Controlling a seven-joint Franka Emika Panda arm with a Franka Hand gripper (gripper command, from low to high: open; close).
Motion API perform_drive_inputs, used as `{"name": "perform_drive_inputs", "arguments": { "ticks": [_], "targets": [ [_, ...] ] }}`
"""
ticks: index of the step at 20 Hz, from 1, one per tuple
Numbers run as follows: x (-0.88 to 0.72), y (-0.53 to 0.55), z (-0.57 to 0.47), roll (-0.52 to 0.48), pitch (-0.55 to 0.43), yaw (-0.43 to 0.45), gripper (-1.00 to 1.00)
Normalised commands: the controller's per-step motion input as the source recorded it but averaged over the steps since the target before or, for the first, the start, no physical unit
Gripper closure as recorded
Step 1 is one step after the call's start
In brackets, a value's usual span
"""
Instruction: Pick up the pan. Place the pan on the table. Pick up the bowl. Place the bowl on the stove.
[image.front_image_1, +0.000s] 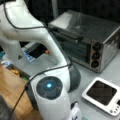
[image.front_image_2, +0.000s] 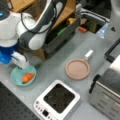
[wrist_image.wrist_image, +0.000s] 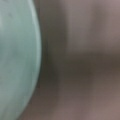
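The pinkish-brown pan (image.front_image_2: 77, 69) lies flat on the grey table (image.front_image_2: 52, 67), its white stub handle (image.front_image_2: 88, 55) pointing to a front view's upper right. The stove (image.front_image_2: 58, 100) (image.front_image_1: 102, 95) has nothing on its black glass. The teal bowl (image.front_image_2: 23, 75), with an orange carrot piece (image.front_image_2: 28, 77) inside, sits on the table at a front view's left. My gripper (image.front_image_2: 21, 62) is down at the bowl's far rim. In the wrist view the bowl (wrist_image.wrist_image: 17, 60) fills the left side very close up, and no fingers show there.
A steel toaster oven (image.front_image_1: 87, 37) (image.front_image_2: 107, 92) stands beside the stove. A dark bin (image.front_image_2: 62, 35) with coloured items and a wooden block (image.front_image_2: 37, 7) sit behind the bowl and pan. My arm's white body (image.front_image_1: 50, 95) hides much of a front view.
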Motion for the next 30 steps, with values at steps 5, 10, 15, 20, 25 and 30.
{"name": "perform_drive_inputs", "arguments": {
  "ticks": [5, 10, 15, 20, 25, 30],
  "targets": [
    [0.16, -0.03, -0.05, 0.09, -0.037, 0.039, -1.0],
    [0.13, -0.03, -0.06, 0.091, -0.052, 0.025, -1.0],
    [0.11, -0.04, -0.11, 0.08, -0.032, 0.021, -1.0],
    [0.11, -0.03, -0.09, 0.069, -0.028, 0.026, -1.0],
    [0.1, -0.04, -0.04, 0.062, -0.038, 0.034, -1.0],
    [0.08, -0.05, 0.01, 0.033, -0.028, 0.04, -1.0]
  ]
}}
